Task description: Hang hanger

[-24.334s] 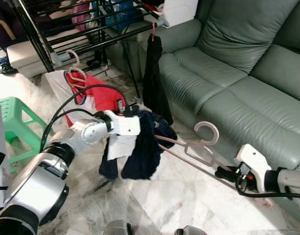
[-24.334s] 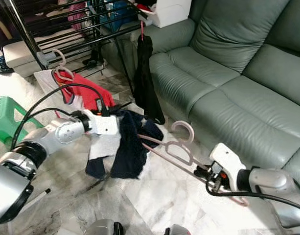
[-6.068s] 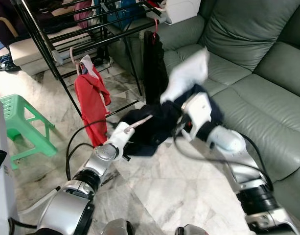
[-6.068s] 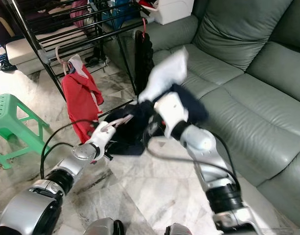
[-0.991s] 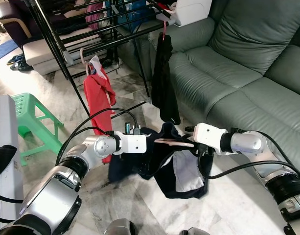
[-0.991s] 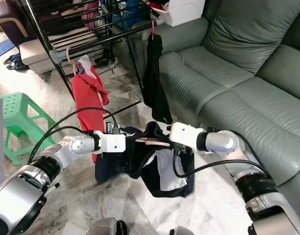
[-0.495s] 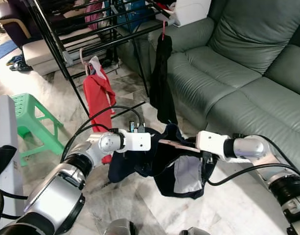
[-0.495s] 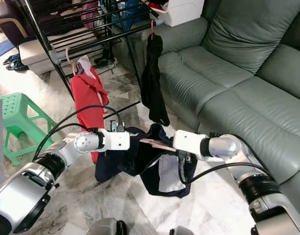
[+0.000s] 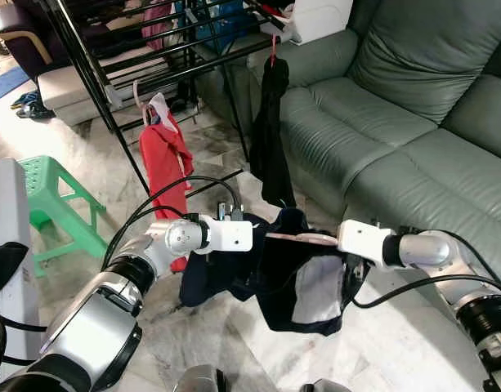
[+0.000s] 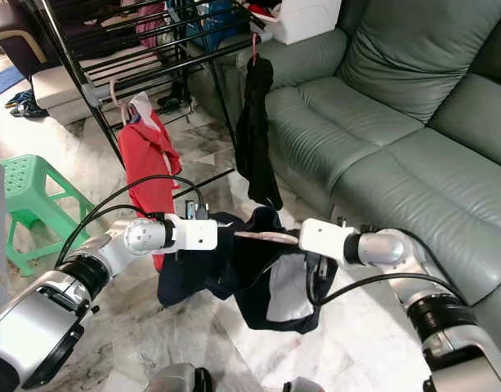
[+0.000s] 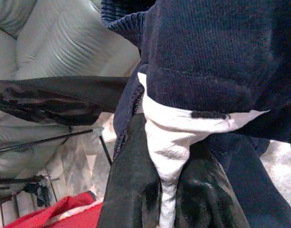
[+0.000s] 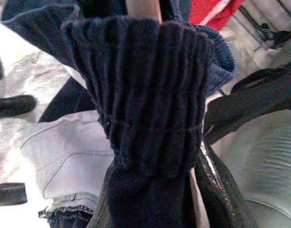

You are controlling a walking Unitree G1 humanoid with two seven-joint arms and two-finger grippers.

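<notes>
A navy garment (image 9: 275, 278) with a white lining (image 9: 315, 290) hangs low over the floor, draped on a pink hanger (image 9: 303, 238) whose bar shows between my two grippers. My left gripper (image 9: 237, 229) grips the garment's left side. In the left wrist view its black fingers (image 11: 131, 190) are shut on the white lining (image 11: 166, 156). My right gripper (image 9: 338, 241) is at the garment's right side. Seen from the right wrist, bunched navy ribbed cloth (image 12: 145, 95) sits between the fingers (image 12: 216, 190), with a pink hanger piece (image 12: 143, 7) beyond.
A black drying rack (image 9: 152, 57) stands ahead, with a red garment (image 9: 164, 159) and a black garment (image 9: 270, 139) hanging from it. The green sofa (image 9: 397, 122) lies to the right, a green stool (image 9: 46, 200) to the left. Marble floor lies below.
My right gripper has moved left, in toward the garment from the hanger's far end. The left gripper has shifted slightly right and stays shut.
</notes>
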